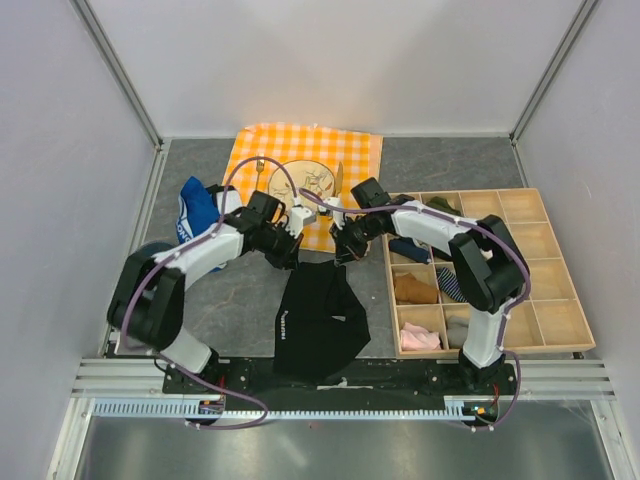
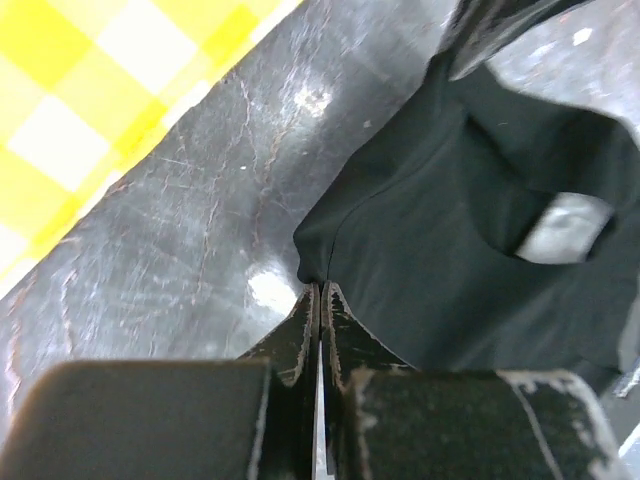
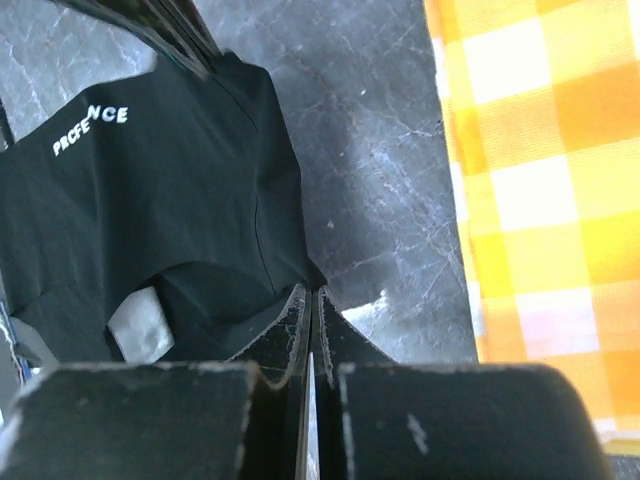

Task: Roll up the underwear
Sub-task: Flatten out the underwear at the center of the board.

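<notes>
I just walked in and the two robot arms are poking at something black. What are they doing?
The jaws of the left arm are shut on one far corner of the black soft fabric underwear lying on the dark grey table. The jaws of the right arm are shut on the other far corner, close to the orange-and-white checked cloth. The fabric is spread out; no roll shows yet.
</notes>
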Robot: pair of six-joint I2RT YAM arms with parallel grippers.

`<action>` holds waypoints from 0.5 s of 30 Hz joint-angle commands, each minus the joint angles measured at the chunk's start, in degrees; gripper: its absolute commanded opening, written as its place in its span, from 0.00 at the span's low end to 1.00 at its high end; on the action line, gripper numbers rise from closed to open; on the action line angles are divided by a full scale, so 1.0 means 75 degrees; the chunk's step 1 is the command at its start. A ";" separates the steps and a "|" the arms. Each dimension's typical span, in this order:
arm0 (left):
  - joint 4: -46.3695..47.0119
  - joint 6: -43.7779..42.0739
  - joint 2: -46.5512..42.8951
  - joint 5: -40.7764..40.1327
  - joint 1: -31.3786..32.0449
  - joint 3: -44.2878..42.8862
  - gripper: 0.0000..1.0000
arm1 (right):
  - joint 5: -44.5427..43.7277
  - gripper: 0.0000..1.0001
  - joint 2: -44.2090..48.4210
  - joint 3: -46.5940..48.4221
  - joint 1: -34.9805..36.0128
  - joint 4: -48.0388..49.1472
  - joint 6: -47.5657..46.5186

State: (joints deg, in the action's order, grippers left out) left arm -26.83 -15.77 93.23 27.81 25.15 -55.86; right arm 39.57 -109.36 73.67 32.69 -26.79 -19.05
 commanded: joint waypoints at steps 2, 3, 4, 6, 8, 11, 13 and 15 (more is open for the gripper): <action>0.0261 0.1305 -0.2314 0.0194 -0.0025 0.0345 0.02 | -0.0154 0.03 0.1336 0.0314 0.0212 -0.0518 -0.0705; 0.0180 0.1515 -0.2921 0.0240 -0.0025 0.0392 0.02 | -0.0202 0.02 0.1513 0.0337 0.0270 -0.0692 -0.0962; 0.0132 0.1644 -0.3263 0.0287 -0.0025 0.0427 0.02 | -0.0260 0.03 0.1689 0.0465 0.0317 -0.0810 -0.1069; -0.0008 0.1948 -0.3862 0.0381 -0.0025 0.0393 0.02 | -0.0401 0.02 0.2123 0.0734 0.0515 -0.1476 -0.1431; -0.0172 0.2032 -0.4717 0.0545 -0.0013 0.0300 0.02 | -0.0506 0.02 0.2485 0.1285 0.0680 -0.2248 -0.1947; -0.0313 0.2617 -0.5655 0.0884 0.0022 0.0101 0.02 | -0.0729 0.03 0.3060 0.1965 0.1171 -0.3012 -0.2382; -0.0430 0.2957 -0.5984 0.1165 0.0057 -0.0017 0.02 | -0.0975 0.03 0.3527 0.2363 0.1733 -0.3283 -0.2557; -0.0512 0.3237 -0.6418 0.1342 0.0081 -0.0239 0.02 | -0.1162 0.04 0.3857 0.2517 0.2352 -0.3390 -0.2570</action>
State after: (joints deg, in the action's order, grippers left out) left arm -28.40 0.58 49.15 32.51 25.26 -54.11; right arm 33.36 -86.83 87.88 43.24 -45.45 -33.91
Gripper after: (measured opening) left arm 0.023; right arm 0.031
